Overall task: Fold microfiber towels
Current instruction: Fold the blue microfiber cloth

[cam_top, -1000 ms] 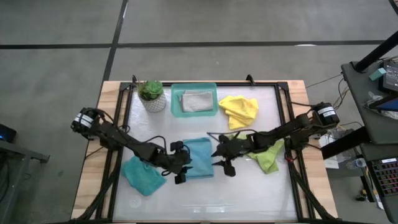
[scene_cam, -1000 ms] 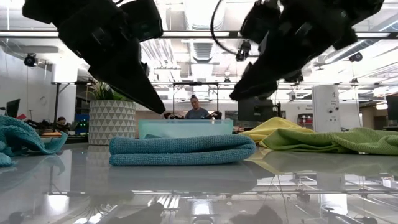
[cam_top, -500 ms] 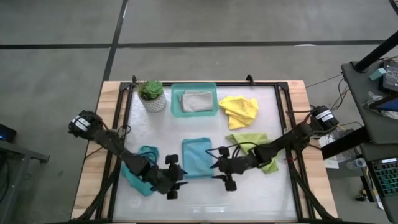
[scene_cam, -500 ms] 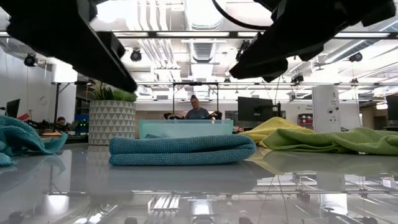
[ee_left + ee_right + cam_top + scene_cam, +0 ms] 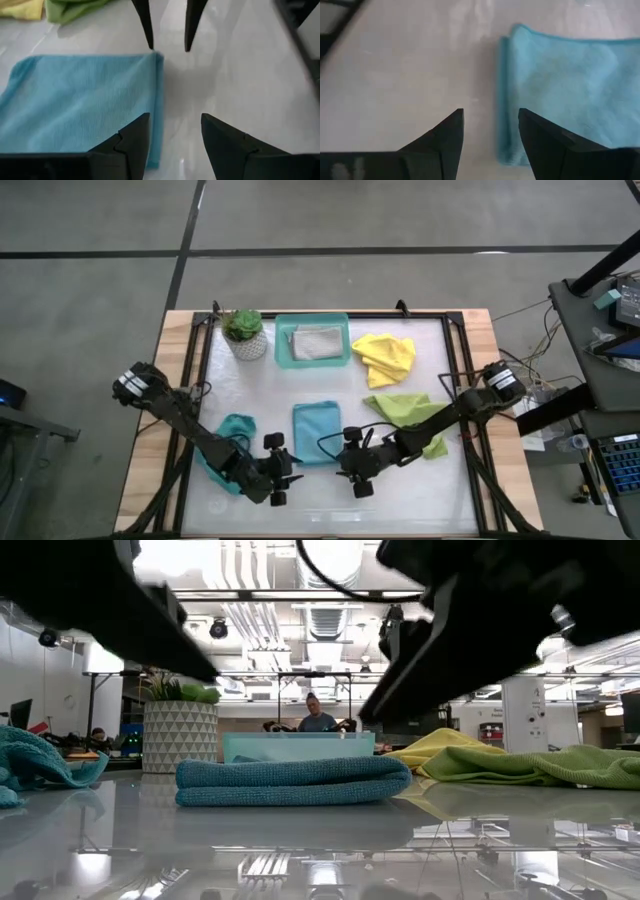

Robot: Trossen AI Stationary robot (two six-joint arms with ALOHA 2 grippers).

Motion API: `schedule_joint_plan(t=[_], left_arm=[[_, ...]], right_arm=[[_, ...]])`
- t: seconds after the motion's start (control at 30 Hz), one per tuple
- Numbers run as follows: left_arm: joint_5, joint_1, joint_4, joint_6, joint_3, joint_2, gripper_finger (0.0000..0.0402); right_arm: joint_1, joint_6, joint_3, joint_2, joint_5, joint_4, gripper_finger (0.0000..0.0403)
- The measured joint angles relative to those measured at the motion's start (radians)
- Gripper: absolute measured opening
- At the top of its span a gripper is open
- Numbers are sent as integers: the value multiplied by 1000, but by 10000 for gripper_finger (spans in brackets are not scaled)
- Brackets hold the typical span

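High view shows the folded blue towel (image 5: pixel 316 432) mid-table, the left gripper (image 5: pixel 283 478) and right gripper (image 5: pixel 345 467) parted, empty, flanking its near edge. Each should pinch a near corner squarely and lift evenly together

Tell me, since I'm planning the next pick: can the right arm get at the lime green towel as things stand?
Probably yes. The lime green towel lies uncovered on the table, beside the right arm. The right gripper is open and empty near the folded teal-blue towel, so it would have to pull back.
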Motion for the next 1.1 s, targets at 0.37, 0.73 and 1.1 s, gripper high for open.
schedule_joint_plan(t=[0.37, 0.73, 1.1], left_arm=[[-61, 6, 23, -2, 2, 157, 162], [-60, 22, 24, -52, 2, 201, 162], [-23, 24, 29, -129, 4, 212, 162]], right_arm=[[0, -49, 0, 14, 76, -55, 174], [-9, -76, -3, 116, 75, 31, 173], [-33, -122, -2, 117, 52, 32, 122]])
